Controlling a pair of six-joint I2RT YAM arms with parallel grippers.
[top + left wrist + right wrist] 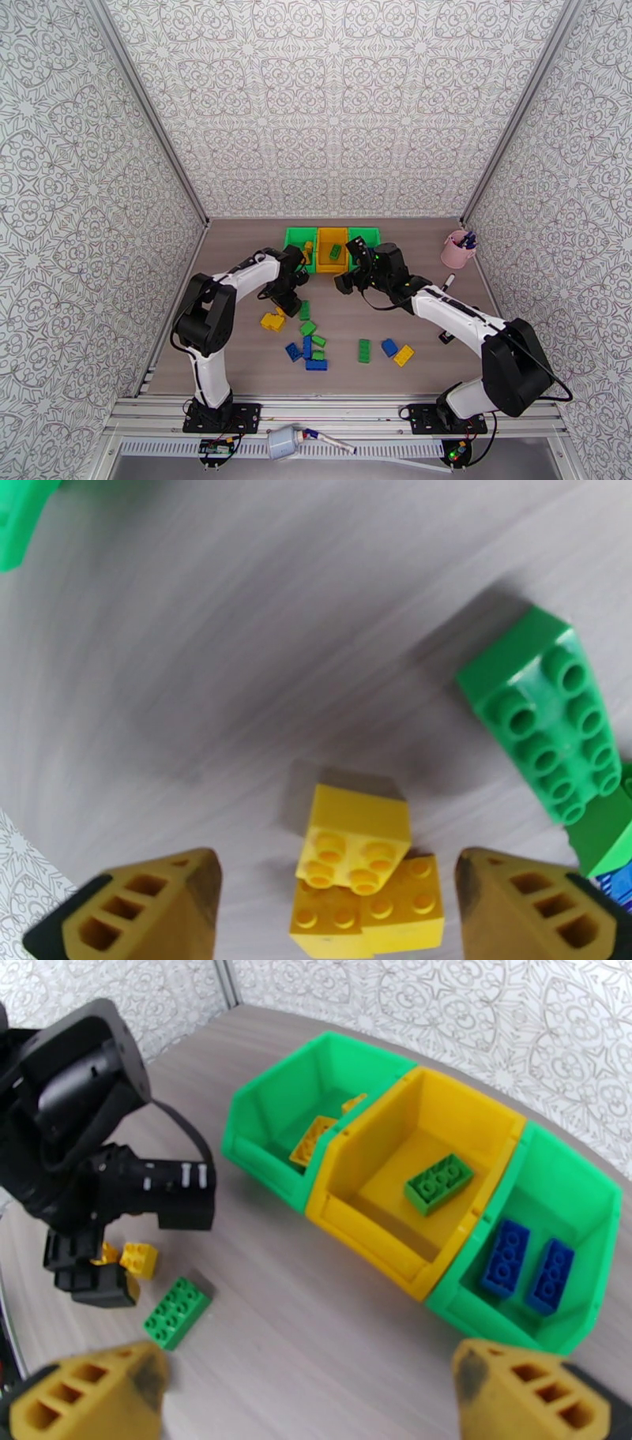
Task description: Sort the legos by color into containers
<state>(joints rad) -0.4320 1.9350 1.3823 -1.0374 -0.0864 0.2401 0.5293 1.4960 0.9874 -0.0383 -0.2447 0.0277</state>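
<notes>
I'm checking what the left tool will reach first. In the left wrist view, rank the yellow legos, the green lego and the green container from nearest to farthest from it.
1. Yellow legos: bottom centre, between the fingers of the open left tool.
2. Green lego: lying off to the right.
3. Green container: its corner at the far top left.

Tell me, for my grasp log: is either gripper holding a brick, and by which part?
Nothing is held. The left gripper straddles the stacked yellow Lego bricks, gaps on both sides; the right gripper is open and empty.
</notes>
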